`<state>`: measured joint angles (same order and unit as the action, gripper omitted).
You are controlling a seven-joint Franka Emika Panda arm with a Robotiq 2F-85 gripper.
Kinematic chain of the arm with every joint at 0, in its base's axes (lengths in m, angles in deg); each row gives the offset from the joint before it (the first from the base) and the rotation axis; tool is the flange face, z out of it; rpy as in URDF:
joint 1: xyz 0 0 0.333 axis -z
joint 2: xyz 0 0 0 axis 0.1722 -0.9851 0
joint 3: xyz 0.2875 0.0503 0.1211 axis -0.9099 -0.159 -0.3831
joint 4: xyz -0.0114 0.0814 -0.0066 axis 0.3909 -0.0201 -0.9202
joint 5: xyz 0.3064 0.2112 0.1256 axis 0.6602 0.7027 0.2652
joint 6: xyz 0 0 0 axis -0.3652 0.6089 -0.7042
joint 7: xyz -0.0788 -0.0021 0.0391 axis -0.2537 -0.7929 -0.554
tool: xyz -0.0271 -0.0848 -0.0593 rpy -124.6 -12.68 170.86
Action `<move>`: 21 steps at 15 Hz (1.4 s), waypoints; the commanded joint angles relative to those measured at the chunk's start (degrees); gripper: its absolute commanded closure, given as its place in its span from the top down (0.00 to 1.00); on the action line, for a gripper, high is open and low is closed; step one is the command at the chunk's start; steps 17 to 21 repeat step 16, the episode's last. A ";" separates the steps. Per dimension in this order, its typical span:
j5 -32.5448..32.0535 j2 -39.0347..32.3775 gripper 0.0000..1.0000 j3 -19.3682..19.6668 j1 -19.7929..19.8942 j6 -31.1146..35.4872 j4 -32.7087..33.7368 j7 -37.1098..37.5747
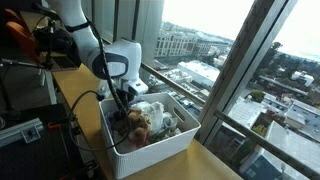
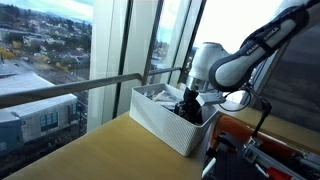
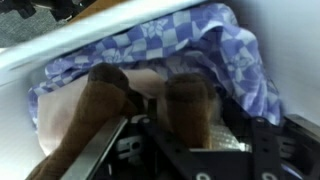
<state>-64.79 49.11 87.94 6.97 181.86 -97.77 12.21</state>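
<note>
As the gripper (image 1: 122,102) hangs in the bin (image 1: 150,150), we see a brown fuzzy plush (image 3: 95,95) on checked cloth (image 3: 190,35); jaws apart, clasping nothing.

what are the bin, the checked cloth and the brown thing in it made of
Bin: likely plastic, textured white, with thin rigid walls.
Cloth: woven fabric, blue-and-white checks, lying in soft folds.
Brown thing: probably plush, matte and fuzzy-looking, though the wrist view is blurred.
</note>
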 commanded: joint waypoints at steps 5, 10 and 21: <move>-0.04 19.70 1.00 0.66 0.61 -10.18 3.58 -0.97; 0.77 23.55 1.00 -1.33 1.99 -14.38 7.50 -0.32; 0.64 21.71 1.00 -1.30 2.15 -13.73 6.46 -0.24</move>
